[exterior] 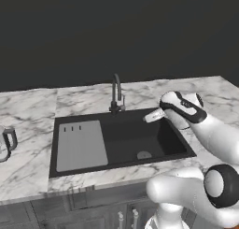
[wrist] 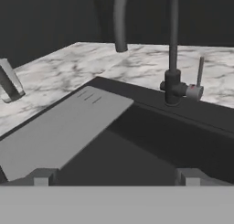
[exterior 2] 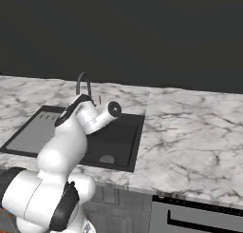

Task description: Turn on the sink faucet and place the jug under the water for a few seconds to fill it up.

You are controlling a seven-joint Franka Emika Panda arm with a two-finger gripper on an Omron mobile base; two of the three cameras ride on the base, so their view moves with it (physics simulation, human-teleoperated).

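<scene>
Jug (exterior: 5,143) sits on the counter (exterior: 28,111) in the left base view, well left of my gripper (exterior: 151,116). Right base view: faucet (exterior 2: 84,87) just behind my wrist. Hand view: my fingertips (wrist: 42,176) spread wide, nothing held, faucet ahead, jug far left.

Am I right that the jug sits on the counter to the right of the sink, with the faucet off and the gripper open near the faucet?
Not quite. The jug stands on the counter left of the sink, beyond the drainboard, as the left base view shows. The rest holds: no water runs from the faucet, and the gripper is open near it.
</scene>
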